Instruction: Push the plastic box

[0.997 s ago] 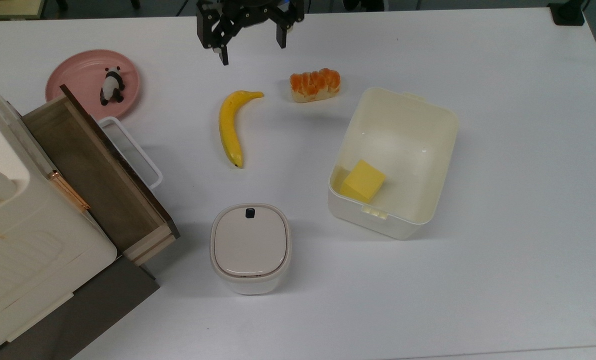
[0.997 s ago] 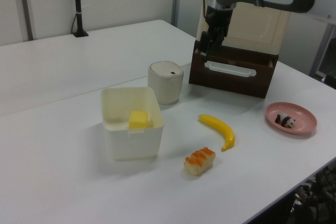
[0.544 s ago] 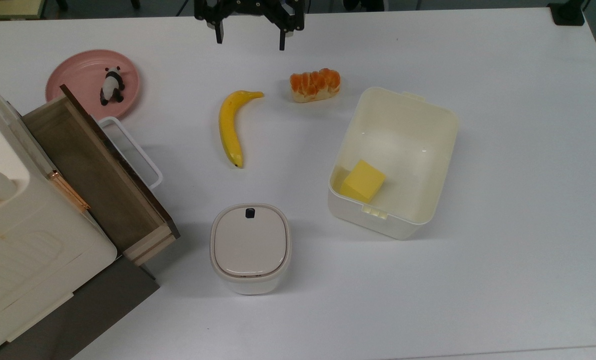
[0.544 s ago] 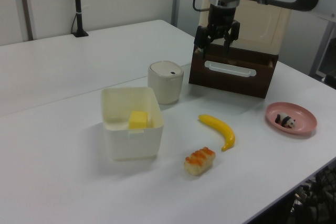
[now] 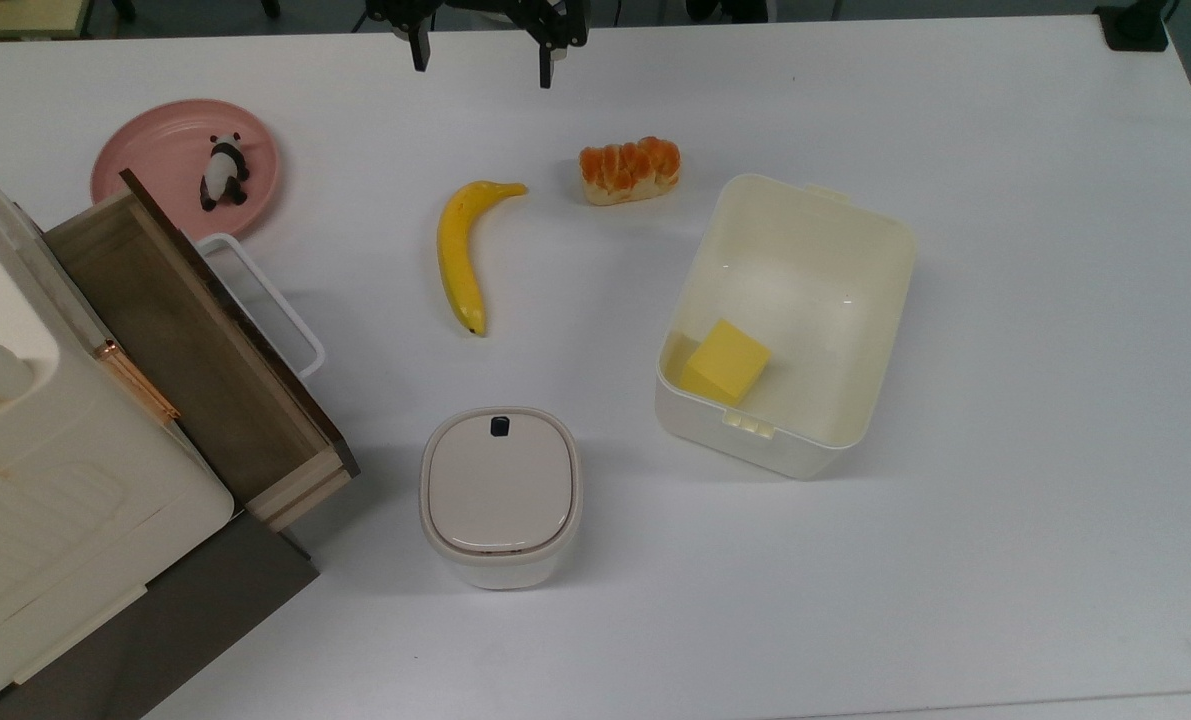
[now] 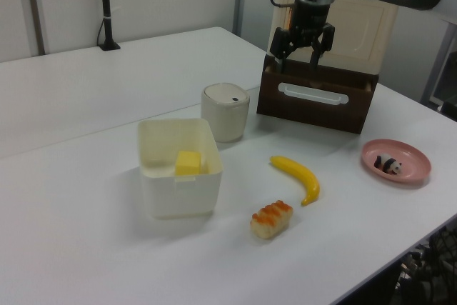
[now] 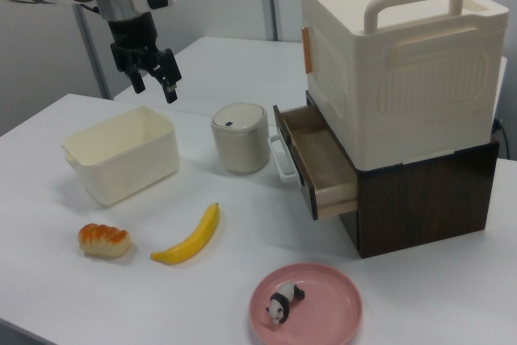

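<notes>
The plastic box is a cream-white lidless tub on the white table, right of centre in the top view, also seen from the side. A yellow block lies in one corner inside it. My gripper hangs open and empty in the air at the top view's top edge, well away from the box. In the left view the gripper is in front of the cabinet. In the right view the gripper hovers above and behind the box.
A banana and an orange bread roll lie between gripper and box. A beige-lidded bin stands near the front. A cabinet with an open wooden drawer and a pink plate with a panda figure are at the top view's left.
The gripper has turned and drawn back toward the top view's top edge, its fingers still spread wide. The box and the other objects have not moved.
</notes>
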